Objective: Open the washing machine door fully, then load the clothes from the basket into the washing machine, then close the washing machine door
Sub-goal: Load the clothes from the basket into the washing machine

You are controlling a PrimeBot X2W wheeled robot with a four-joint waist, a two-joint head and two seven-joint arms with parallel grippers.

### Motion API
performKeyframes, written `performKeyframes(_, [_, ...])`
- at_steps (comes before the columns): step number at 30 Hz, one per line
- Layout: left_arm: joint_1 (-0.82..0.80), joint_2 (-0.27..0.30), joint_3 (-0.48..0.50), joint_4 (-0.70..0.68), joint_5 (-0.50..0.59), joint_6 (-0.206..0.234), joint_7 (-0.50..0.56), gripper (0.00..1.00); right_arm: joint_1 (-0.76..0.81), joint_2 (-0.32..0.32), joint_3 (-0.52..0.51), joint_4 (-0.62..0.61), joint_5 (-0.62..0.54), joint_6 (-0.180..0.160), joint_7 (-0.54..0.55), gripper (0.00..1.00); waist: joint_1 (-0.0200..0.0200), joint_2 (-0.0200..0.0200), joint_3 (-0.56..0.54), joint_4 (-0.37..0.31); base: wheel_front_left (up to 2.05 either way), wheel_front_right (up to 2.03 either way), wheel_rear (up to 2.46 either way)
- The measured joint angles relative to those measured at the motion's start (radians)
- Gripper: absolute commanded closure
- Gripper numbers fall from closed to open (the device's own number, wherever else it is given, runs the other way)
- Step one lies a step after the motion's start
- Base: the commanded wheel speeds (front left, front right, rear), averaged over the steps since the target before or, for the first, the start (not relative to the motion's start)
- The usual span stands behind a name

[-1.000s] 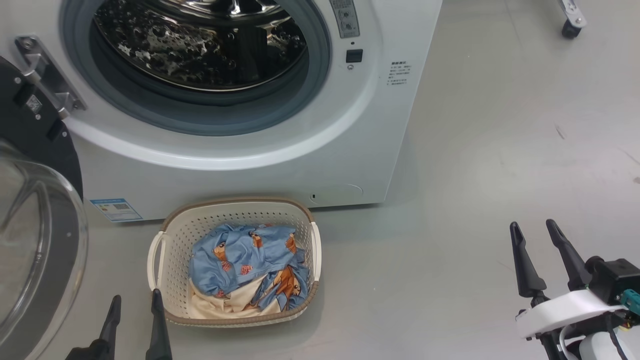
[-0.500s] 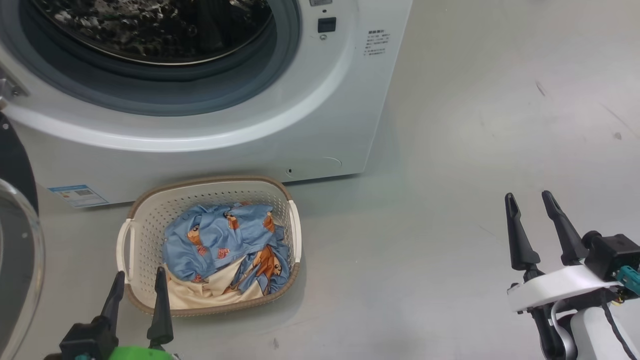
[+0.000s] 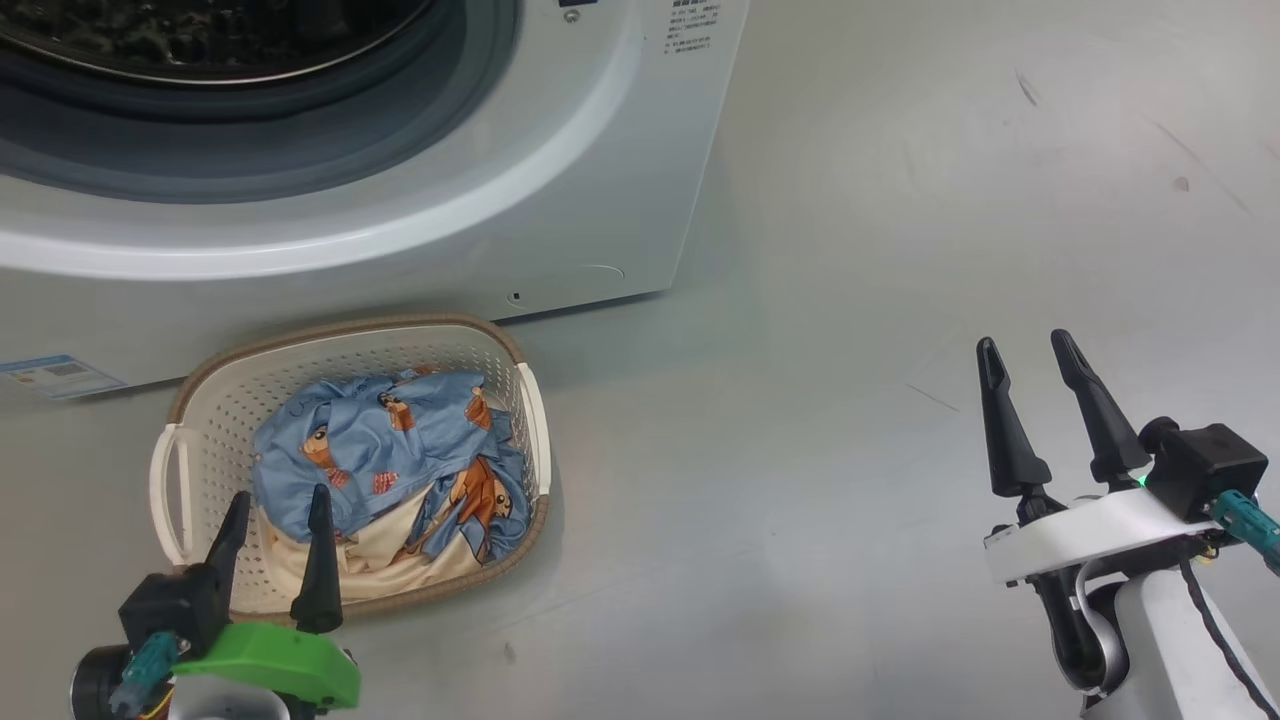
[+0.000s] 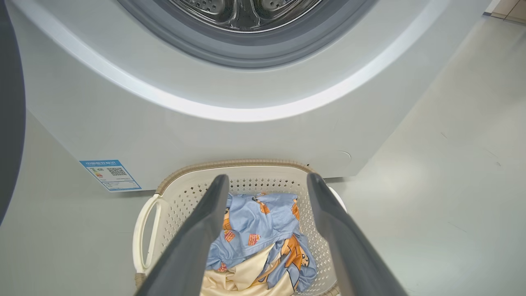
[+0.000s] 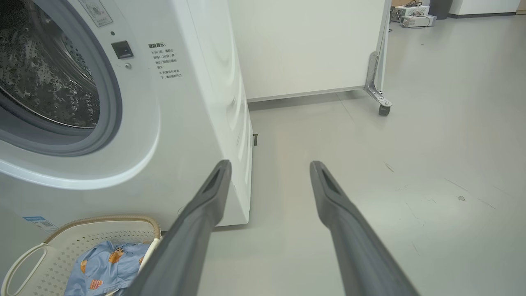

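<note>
Since the drum [image 5: 45, 82] of the washing machine [image 3: 400, 260] stands uncovered and looks empty, loading seems the step in hand. The left gripper [image 3: 279, 498] hovers at the basket's [image 3: 345, 330] near edge, fingers spread and holding nothing, aimed at the clothes [image 3: 370, 450] heaped inside: blue printed pieces over a cream one. The right gripper [image 3: 1024, 342], likewise spread and empty, hovers well to the right.

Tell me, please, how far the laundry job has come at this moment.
Done: the washing machine door is swung aside and the drum mouth is uncovered. In hand: the left gripper, open, hangs over the clothes in the basket; the right gripper is open over bare floor. Left: the clothes lie in the basket, so loading and closing the door remain.
</note>
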Motion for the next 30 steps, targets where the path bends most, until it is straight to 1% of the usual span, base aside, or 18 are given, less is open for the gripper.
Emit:
performKeyframes(7, [-0.06,0.012,0.004,0.027,-0.003,-0.008,0.044,0.0,-0.03,0.019,0.002,-0.012,0.003,0.0,0.0,0.0,0.0,0.0,0.055,-0.03,0.0,0.0,0.0])
performKeyframes(11, [-0.105,0.036,0.005,0.039,-0.002,-0.011,0.076,0.0,-0.057,0.021,0.007,-0.024,0.007,0.0,0.0,0.0,0.0,0.0,0.095,-0.047,0.0,0.0,0.0])
performKeyframes(22, [-0.199,0.066,0.038,0.102,-0.02,-0.025,0.16,0.0,-0.144,0.037,0.03,-0.042,0.009,0.0,0.0,0.0,0.0001,0.0,0.217,-0.092,0.0,0.0,0.0])
performKeyframes(30, [-0.277,0.095,0.05,0.154,-0.029,-0.026,0.223,0.0,-0.185,0.047,0.036,-0.045,0.01,0.0,0.0,0.0,0.0,0.0,0.307,-0.123,0.0,0.0,0.0])
